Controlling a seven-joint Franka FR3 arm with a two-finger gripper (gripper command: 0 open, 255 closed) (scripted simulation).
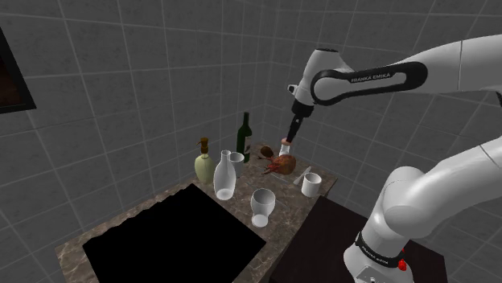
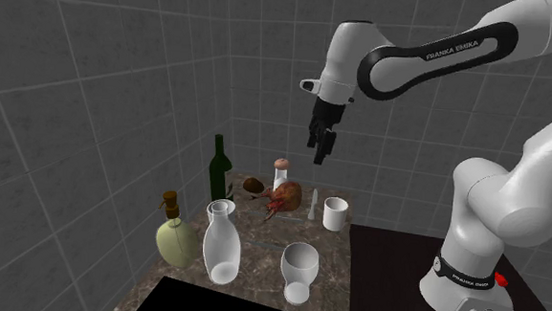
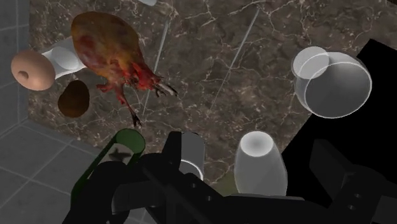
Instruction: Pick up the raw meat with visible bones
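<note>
1. Where the marbled tabletop (image 2: 261, 237) runs back into the grey-tiled corner, a loose cluster of things stands. Reading from the second exterior view's left, the first is a squat olive flask (image 2: 176, 241) with a stopper, on the near side.
2. Just right of it stands a white carafe (image 2: 220, 241). Farther back is a dark green bottle (image 2: 220, 168) (upright, close to the wall).
3. A white goblet (image 2: 299, 270) stands near, right of the carafe and apart from it. A black area (image 2: 220, 305) cuts into the tabletop in front of both.
4. At the far side, a small brown lump (image 2: 254, 185) lies right of the bottle. Next comes a mushroom shape (image 2: 281, 167) with a white stem and a tan cap.
5. The raw meat (image 2: 287, 195) is reddish-brown, with thin bony ends poking out to the left. It lies on the tabletop just in front of the mushroom shape, between the brown lump and a white mug (image 2: 335, 214).
6. The gripper (image 2: 320, 154) hangs in the air above the raw meat, a little to its right. It points down and touches nothing (whether it is apart or together I cannot tell).
7. Farthest right, the white arm (image 2: 497, 203) rises from its dark stand (image 2: 384, 265).
</note>
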